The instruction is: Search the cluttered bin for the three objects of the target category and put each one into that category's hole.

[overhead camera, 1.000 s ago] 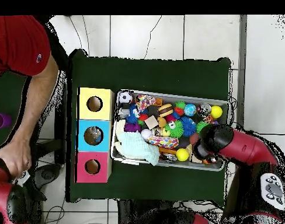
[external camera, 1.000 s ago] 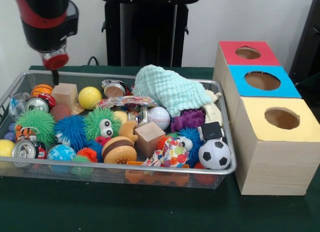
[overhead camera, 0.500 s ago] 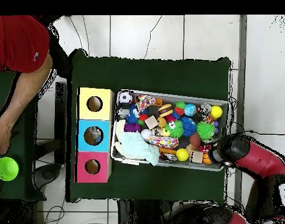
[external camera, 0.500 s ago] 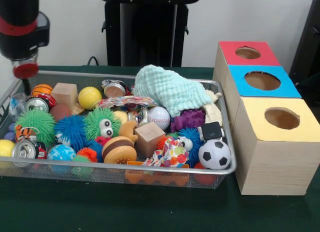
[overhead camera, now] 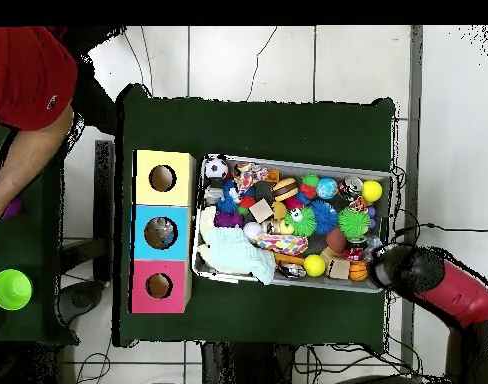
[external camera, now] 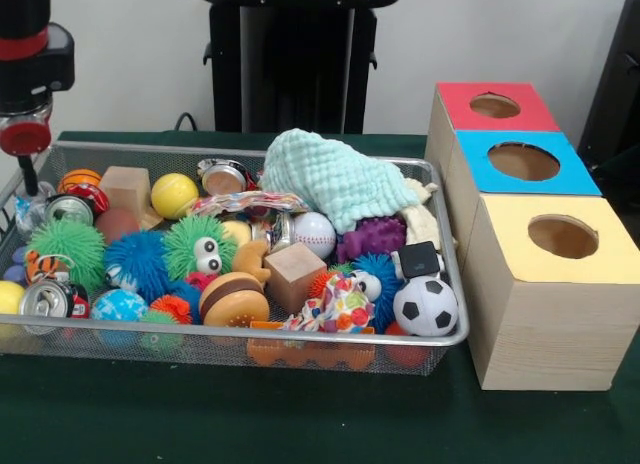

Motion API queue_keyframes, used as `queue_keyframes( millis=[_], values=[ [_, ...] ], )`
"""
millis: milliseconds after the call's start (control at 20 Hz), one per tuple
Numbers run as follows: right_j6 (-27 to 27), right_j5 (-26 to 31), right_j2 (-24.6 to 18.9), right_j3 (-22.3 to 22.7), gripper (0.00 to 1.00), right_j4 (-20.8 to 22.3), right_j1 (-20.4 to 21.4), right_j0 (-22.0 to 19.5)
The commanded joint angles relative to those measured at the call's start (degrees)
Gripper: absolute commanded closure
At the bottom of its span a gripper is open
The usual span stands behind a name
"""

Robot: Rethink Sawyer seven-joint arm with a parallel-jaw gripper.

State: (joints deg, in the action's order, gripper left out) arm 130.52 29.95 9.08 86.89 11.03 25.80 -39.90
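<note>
Gripper (external camera: 27, 174) at the wire bin's (external camera: 250, 336) left end, over its rim; finger state cannot be told. Bin crowded: yellow ball (external camera: 175, 195), baseball (external camera: 317, 234), soccer ball (external camera: 426, 306). Right of bin, apart: red box (external camera: 495, 109), blue box (external camera: 524, 164), yellow box (external camera: 560, 284).

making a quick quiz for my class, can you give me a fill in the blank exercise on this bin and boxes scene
1. The box nearest the camera in the front view has a ____ top.
2. The middle box's top is ____.
3. The pale green cloth lies at the end of the bin nearer the ____.
4. The soccer ball is black and ____.

Missing words: yellow; blue; boxes; white
</note>
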Motion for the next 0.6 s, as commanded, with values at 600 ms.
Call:
queue_keyframes(
  millis=[600],
  values=[
    [0.40,-26.74,-8.07,2.08,0.00,11.36,-13.20,-7.40]
  ],
)
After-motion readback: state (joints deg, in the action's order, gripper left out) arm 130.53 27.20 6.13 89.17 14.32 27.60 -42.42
